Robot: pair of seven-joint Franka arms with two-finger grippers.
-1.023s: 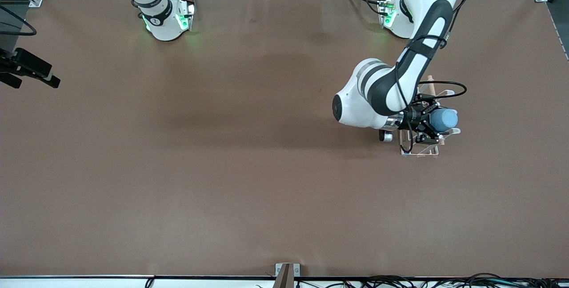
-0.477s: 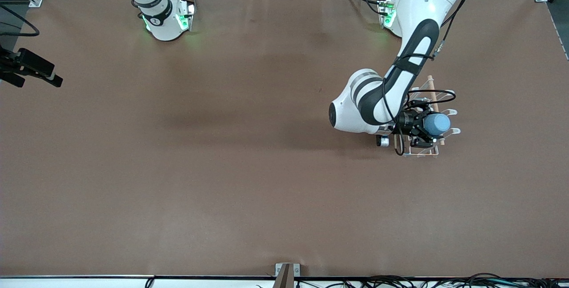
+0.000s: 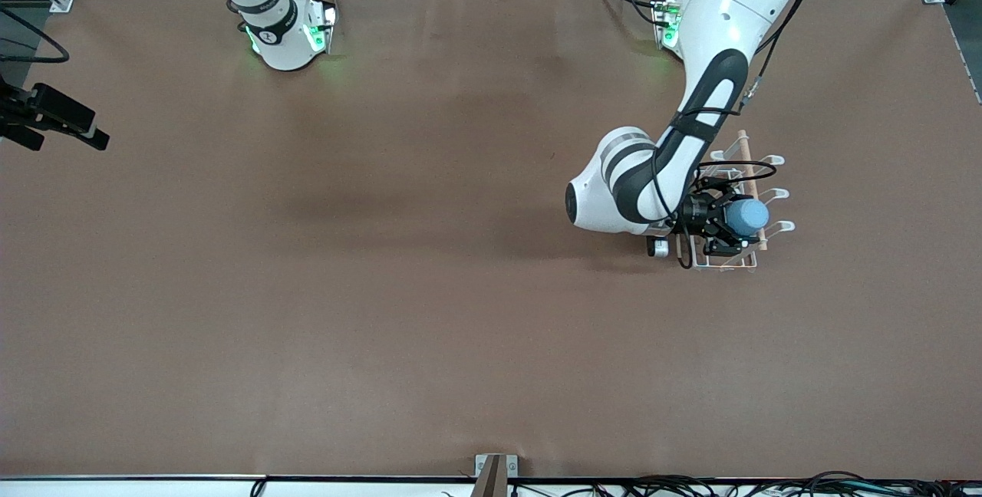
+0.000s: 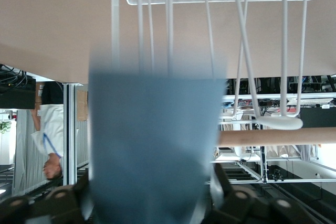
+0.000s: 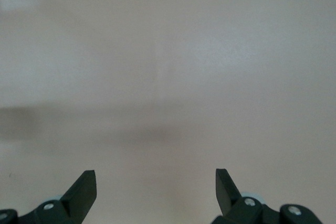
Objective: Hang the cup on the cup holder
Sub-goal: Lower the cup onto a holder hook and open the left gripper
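Left gripper [image 3: 725, 222]: over the cup holder, fingers opening to let go of the cup; in the left wrist view the dark fingers [image 4: 52, 205] flank the cup's sides
Cup [image 3: 746, 215]: light blue, on its side above the cup holder, closed end pointing toward the left arm's end of the table; in the left wrist view its body [image 4: 152, 150] fills the foreground with white wire prongs showing past its rim
Cup holder [image 3: 771, 192]: white wire rack standing on the table toward the left arm's end, wooden rod [image 3: 748, 167] along its top; in the left wrist view the rack [image 4: 286, 51] shows upturned wire loops and the rod [image 4: 278, 136] crossing beside the cup
Change, cup: compared with one second ago, it lies closer in over the rack's middle and has shifted slightly toward the right arm's end of the table; it now overlaps the rod instead of jutting past it
Change, left arm: the elbow and forearm have drawn lower in the front view, exposing more of the rack's prongs
Right gripper [image 5: 156, 190]: fingers set wide apart over bare brown table [image 5: 168, 66], holding nothing; this arm waits at the right arm's end, unchanged across the frames
Table [image 3: 383, 290]: brown surface
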